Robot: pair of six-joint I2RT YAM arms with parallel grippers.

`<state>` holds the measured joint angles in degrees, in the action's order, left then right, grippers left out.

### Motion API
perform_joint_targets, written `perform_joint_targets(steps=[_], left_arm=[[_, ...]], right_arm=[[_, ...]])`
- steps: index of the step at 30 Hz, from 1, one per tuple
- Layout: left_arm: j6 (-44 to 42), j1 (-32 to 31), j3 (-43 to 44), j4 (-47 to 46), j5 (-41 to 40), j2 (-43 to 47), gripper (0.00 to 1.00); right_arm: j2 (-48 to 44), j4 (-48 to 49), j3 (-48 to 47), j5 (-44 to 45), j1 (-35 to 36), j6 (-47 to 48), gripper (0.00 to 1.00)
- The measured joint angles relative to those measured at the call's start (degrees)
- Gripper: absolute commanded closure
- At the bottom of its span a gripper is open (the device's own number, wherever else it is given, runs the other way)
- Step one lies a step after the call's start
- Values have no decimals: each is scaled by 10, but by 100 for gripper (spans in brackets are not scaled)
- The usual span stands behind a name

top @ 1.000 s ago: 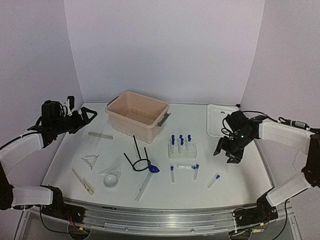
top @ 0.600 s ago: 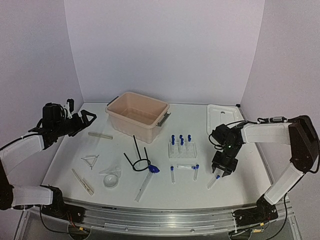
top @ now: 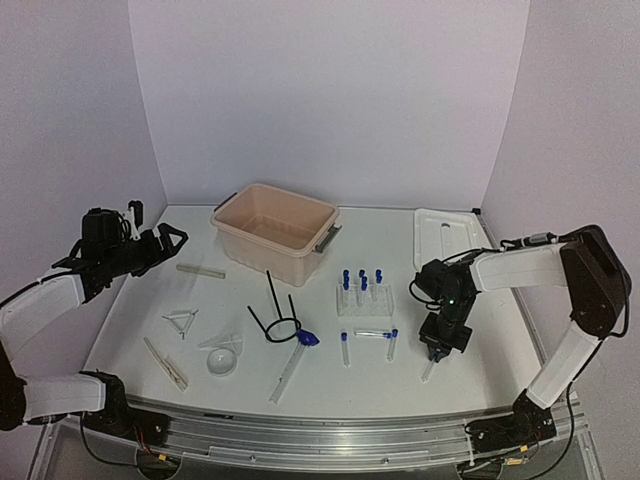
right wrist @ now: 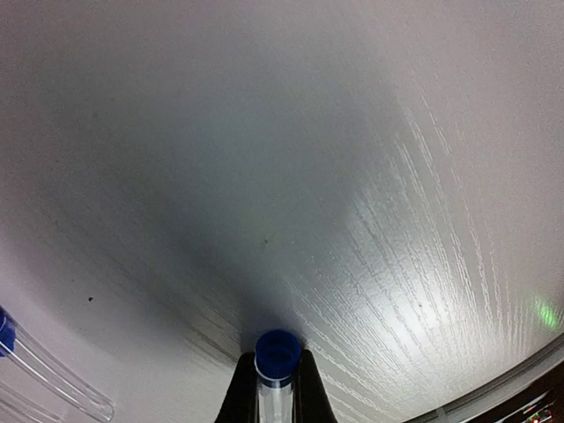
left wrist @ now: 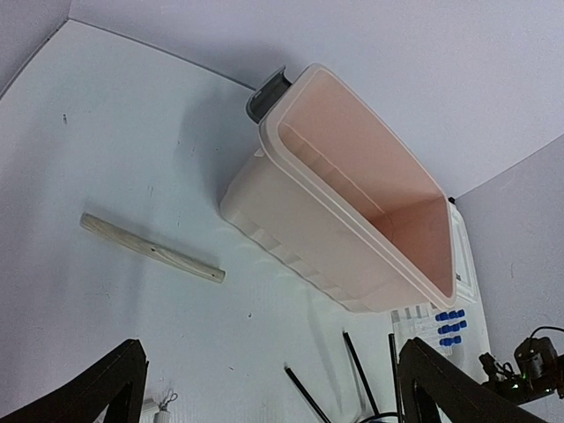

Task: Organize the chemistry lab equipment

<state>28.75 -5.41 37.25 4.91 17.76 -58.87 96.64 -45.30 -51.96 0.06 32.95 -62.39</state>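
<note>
Right wrist view: right gripper [right wrist: 271, 377] clenches a blue-capped tube [right wrist: 278, 351] lying on the table [right wrist: 264, 132]; left gripper [left wrist: 273, 381] gapes wide.

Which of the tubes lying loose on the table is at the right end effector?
The rightmost tube, lying apart: its blue cap shows between the right end effector's fingers. The other tubes lie further left.

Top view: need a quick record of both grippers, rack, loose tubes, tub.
left gripper: open, above table, left of tub
right gripper: low at table, fingers closed on a blue-capped tube
rack: upright, right of tub, capped tubes standing in it
loose tubes: lying flat in front of rack
</note>
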Motion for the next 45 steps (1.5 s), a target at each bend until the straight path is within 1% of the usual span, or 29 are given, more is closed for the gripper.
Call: perform_joint_targets(steps=[6,9,11,14,15,17,20,22,25,28,30,33,38,42,45], left_arm=[[3,0,-4,12,4,22,1],[6,0,-4,9,31,29,1],[14,1,-4,-6,73,30,0],[35,-4,-4,-66,163,30,1],[42,-15,-4,-95,190,28,0],[44,-62,1,-139,217,17,1],[24,-195,47,-168,226,-46,1],[11,-275,94,-192,254,-118,4],[12,-328,154,-232,304,-225,12],[27,-354,200,-267,355,-325,14],[40,-366,220,-286,381,-374,16],[54,-378,238,-299,402,-411,21],[87,-391,268,-352,431,-448,27],[117,-391,283,-396,445,-471,38],[134,-391,292,-417,452,-486,51]], right_arm=[[-6,6,2,7,1,6,100],[-33,28,10,20,2,32,100],[-80,56,17,22,2,63,100],[-173,150,29,-1,2,119,100],[-199,186,33,-15,2,135,100],[-236,271,40,-49,2,165,100],[-246,381,41,-97,3,195,100],[-239,444,41,-130,4,210,100],[-219,524,35,-178,9,223,100],[-194,578,20,-216,16,233,100],[-183,605,11,-233,21,237,100],[-178,636,7,-247,27,241,100],[-167,672,1,-257,36,248,100],[-155,685,-1,-258,43,249,100],[-148,688,-1,-258,49,249,100]])
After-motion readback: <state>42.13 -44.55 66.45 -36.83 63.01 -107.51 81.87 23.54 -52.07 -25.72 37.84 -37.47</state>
